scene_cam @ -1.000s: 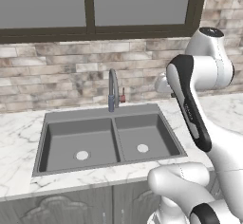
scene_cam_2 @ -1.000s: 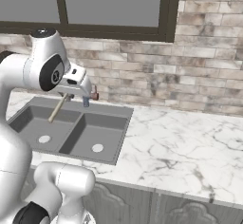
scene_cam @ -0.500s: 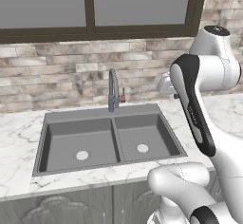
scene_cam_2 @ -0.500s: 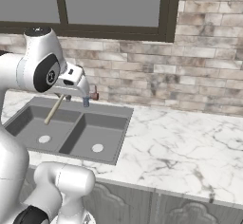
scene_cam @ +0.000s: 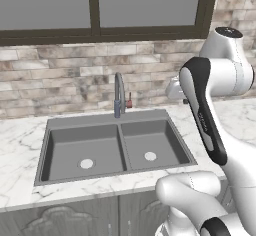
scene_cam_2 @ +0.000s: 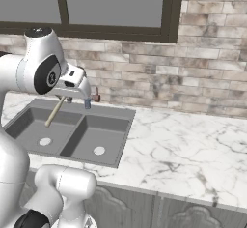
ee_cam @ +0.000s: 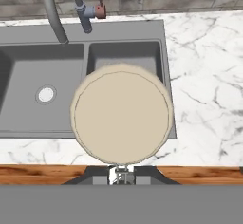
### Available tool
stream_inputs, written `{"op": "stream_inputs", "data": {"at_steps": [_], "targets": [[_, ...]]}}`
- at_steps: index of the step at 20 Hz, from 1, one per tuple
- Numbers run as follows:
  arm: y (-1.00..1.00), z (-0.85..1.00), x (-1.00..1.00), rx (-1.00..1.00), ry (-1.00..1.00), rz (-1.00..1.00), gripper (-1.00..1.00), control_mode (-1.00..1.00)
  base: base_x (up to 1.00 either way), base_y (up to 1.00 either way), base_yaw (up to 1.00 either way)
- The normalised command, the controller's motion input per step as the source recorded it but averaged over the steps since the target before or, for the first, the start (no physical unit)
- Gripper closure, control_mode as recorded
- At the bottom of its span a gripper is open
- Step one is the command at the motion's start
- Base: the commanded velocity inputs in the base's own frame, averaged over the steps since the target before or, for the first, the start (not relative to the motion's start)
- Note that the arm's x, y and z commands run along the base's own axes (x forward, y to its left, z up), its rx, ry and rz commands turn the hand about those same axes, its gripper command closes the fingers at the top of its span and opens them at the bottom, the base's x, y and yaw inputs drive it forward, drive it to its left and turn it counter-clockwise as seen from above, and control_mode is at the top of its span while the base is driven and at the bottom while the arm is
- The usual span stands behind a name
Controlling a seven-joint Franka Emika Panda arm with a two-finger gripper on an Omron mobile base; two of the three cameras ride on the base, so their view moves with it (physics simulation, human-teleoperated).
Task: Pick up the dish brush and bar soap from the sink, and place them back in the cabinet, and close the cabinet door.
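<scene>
My gripper [scene_cam_2: 65, 98] is shut on the dish brush [scene_cam_2: 54, 112], whose thin tan handle hangs down at a slant above the left basin of the sink [scene_cam_2: 117, 112]. In the hand view the brush's round pale handle end faces the camera and hides my gripper's tips [ee_cam: 121, 173]. Below it lie the dark grey sink's [ee_cam: 124, 51] two basins. From the left base view the hand [scene_cam: 174, 89] sits behind the arm, right of the sink [scene_cam: 107, 120]. Both basins look bare; the bar soap, the cabinet and the cabinet door are out of view.
A grey gooseneck faucet [scene_cam: 119, 92] with a small red lever [ee_cam: 100, 12] stands behind the sink, against a brick wall under a dark-framed window [scene_cam: 95, 5]. White marble counter [scene_cam_2: 178, 145] spreads to the right. Carved base cabinet fronts [scene_cam: 60, 217] run below.
The arm has turned slightly, and the held brush has drifted a little to the left over the sink. The grip is unchanged.
</scene>
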Motion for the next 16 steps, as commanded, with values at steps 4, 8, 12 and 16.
{"op": "stream_inputs", "data": {"at_steps": [4, 8, 12, 16], "targets": [[0.0, 0.0, 0.0, 0.0, 0.0, 0.0, 1.0, 1.0, 0.0, 0.0, 0.0], [0.0, 0.0, 0.0, 0.0, 0.0, 0.0, 1.0, 1.0, -0.45, 0.0, 0.0], [0.0, 0.0, 0.0, 0.0, 0.0, 0.0, 1.0, 1.0, -0.99, 0.02, 0.0], [0.0, 0.0, 0.0, 0.0, 0.0, 0.0, 1.0, 1.0, -0.94, 0.24, 0.0]]}}
